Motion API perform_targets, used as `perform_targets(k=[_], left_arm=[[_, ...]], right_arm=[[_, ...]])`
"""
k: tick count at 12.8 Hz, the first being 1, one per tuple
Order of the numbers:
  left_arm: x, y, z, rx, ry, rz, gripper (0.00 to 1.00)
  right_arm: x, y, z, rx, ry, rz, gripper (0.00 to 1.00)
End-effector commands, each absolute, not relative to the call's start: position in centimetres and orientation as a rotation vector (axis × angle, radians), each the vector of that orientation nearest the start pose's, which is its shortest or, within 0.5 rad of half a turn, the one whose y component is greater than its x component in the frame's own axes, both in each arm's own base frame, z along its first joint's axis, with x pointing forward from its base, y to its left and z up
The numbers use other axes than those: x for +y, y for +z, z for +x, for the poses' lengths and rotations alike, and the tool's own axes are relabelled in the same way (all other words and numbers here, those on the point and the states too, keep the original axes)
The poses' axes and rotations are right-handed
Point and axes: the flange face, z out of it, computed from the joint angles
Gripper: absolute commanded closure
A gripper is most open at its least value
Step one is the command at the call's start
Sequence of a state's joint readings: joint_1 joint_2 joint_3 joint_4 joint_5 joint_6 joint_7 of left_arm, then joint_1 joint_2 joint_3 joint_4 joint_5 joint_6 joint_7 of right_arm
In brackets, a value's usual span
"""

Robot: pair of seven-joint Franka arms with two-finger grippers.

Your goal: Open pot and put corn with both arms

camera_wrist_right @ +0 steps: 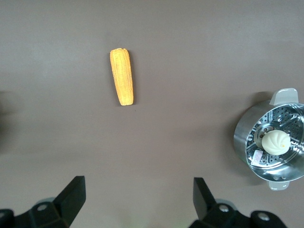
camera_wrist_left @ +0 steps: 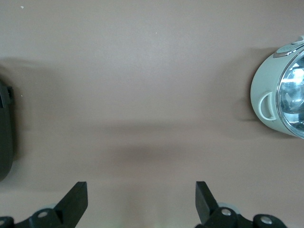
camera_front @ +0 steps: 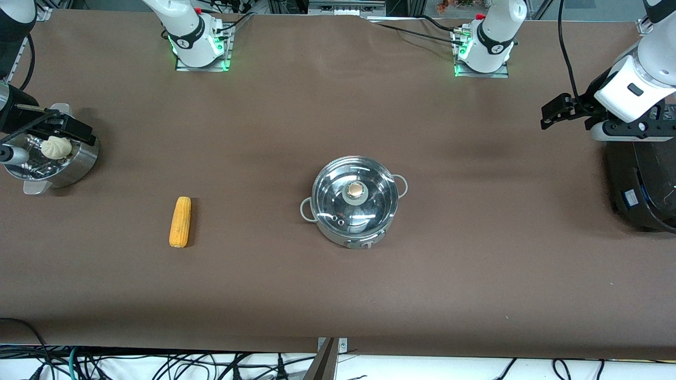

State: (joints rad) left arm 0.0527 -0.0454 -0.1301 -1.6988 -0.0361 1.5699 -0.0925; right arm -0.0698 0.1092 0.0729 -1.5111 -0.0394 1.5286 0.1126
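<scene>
The shiny steel pot (camera_front: pixel 355 211) stands mid-table with its glass lid on, tan knob (camera_front: pixel 356 189) on top. Its edge and one grey handle show in the left wrist view (camera_wrist_left: pixel 280 90). The yellow corn (camera_front: pixel 180 221) lies flat on the cloth toward the right arm's end, and also shows in the right wrist view (camera_wrist_right: pixel 122 76). My left gripper (camera_front: pixel 552 113) hangs open and empty over bare table beside the black cooker; its open jaws show in the left wrist view (camera_wrist_left: pixel 141 199). My right gripper (camera_front: pixel 79 131) hangs open and empty over the steamer bowl's edge, also in the right wrist view (camera_wrist_right: pixel 139 197).
A steel perforated steamer bowl (camera_front: pixel 79 161) with a white bun (camera_front: pixel 56 147) stands at the right arm's end; the bowl shows in the right wrist view (camera_wrist_right: pixel 244 137). A large black cooker (camera_front: pixel 644 184) stands at the left arm's end. Brown cloth covers the table.
</scene>
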Motion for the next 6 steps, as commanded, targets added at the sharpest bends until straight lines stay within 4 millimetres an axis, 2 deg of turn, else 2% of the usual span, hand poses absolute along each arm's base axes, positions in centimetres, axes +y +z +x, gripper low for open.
perform_targets(k=[1,6], left_arm=[[-4.56,59.74,53.24,-0.021,0.130,-3.145,0.00],[-4.65,59.81,53.25,-0.013,0.128,-3.145,0.00]], right_arm=[[-0.68,59.26,58.43,0.172,0.127,-3.151,0.00],[-0.77,59.26,58.43,0.175,0.127,-3.151,0.00]])
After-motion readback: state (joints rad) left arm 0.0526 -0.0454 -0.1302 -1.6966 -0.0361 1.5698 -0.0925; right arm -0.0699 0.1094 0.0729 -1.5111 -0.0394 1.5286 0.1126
